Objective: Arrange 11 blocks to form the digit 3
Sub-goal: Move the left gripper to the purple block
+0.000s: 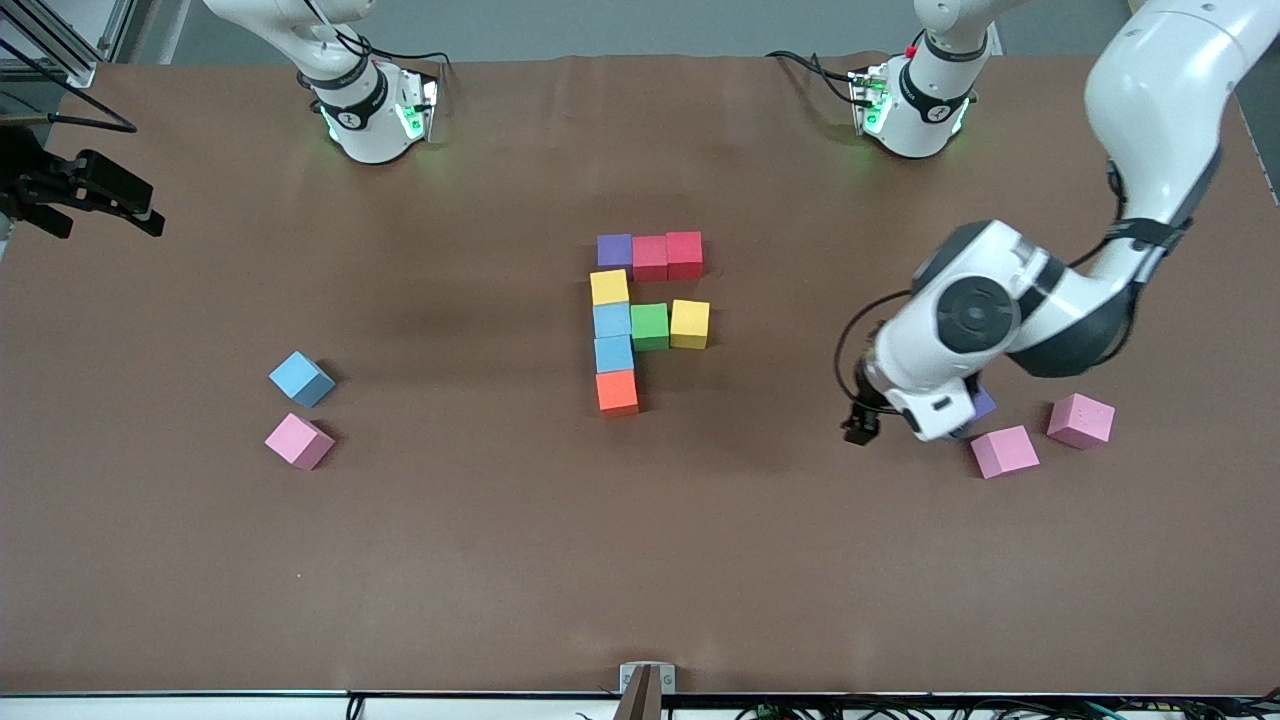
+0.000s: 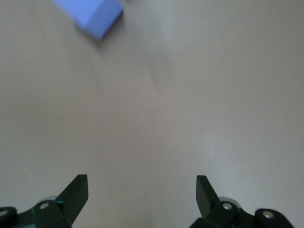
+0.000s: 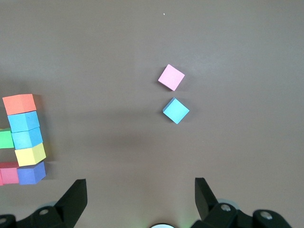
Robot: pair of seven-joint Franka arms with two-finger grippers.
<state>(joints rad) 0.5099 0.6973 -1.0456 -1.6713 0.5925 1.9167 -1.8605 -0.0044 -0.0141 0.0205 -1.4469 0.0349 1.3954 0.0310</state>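
Now the left gripper [image 2: 141, 197] hangs released and empty low over the table, a purple block [image 1: 983, 403] just beside it, apparently half hidden under the wrist, two pink blocks [image 1: 1004, 451] near. The unfinished digit 3 [image 1: 648, 320] sits well apart, lacking its top bar; next comes closing on a loose block. The right gripper [image 3: 140, 195] waits released; no writing is readable.

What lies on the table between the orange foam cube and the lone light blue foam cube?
Nothing: the front view shows bare brown table between orange foam cube and lone light blue foam cube.
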